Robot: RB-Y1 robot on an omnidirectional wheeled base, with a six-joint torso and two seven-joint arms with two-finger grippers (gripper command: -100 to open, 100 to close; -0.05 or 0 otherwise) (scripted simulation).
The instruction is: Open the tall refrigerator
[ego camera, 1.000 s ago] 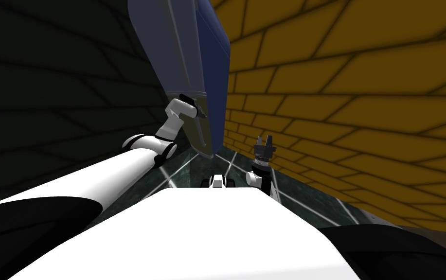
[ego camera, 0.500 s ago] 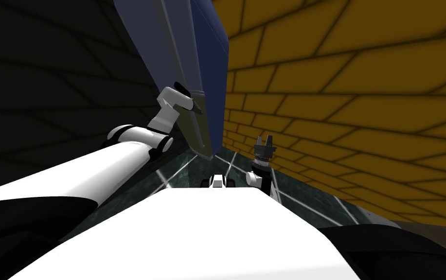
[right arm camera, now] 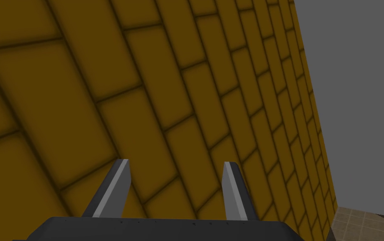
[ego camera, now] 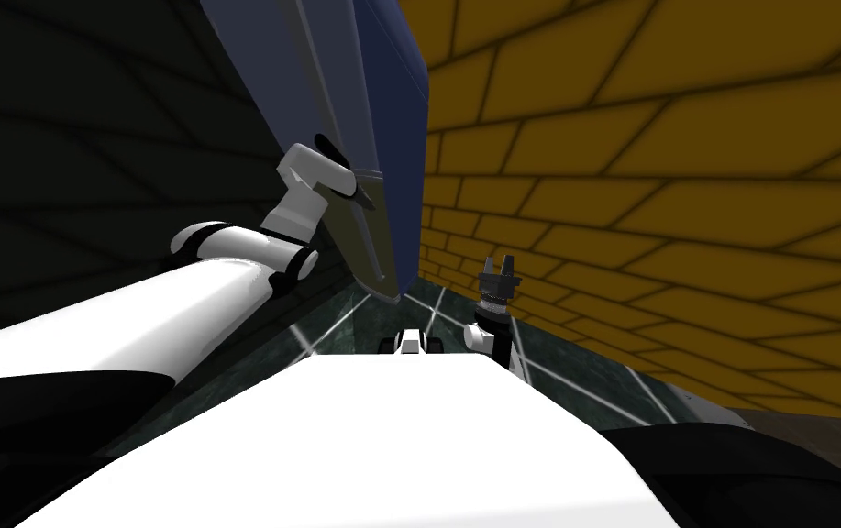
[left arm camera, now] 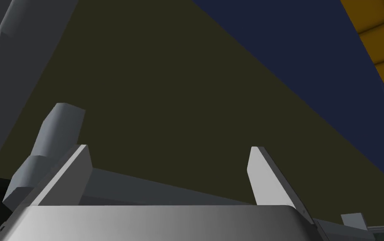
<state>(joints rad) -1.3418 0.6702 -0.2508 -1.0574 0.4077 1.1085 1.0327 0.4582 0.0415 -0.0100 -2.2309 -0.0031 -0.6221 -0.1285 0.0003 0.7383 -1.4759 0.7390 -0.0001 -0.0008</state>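
Head view puts the tall refrigerator (ego camera: 317,92) straight ahead of me in a corner, its blue-grey front slanted by the camera and its dark blue side turned toward the yellow brick wall (ego camera: 638,137). My left hand (ego camera: 365,194) sits against the lower edge of that front, where a dull olive panel (ego camera: 372,247) begins. In the left wrist view its fingers (left arm camera: 76,167) stand released and spread wide, and a grey handle bar (left arm camera: 166,192) runs across between them close to the hand's body, not pinched (more a hook than a grip, as I read it). I judge the task begun but not finished: the hand is at the handle, but nothing shows a gap into the inside, so I cannot tell whether the door has left its frame. The outward swing is what remains. My right hand (ego camera: 499,266) hangs low on my right near the yellow wall, fingers apart and empty. A dark green floor (ego camera: 354,316) with pale joint lines runs under the refrigerator's foot, and a dark brick wall (ego camera: 88,137) closes the left side, so I expect the door to have little room there
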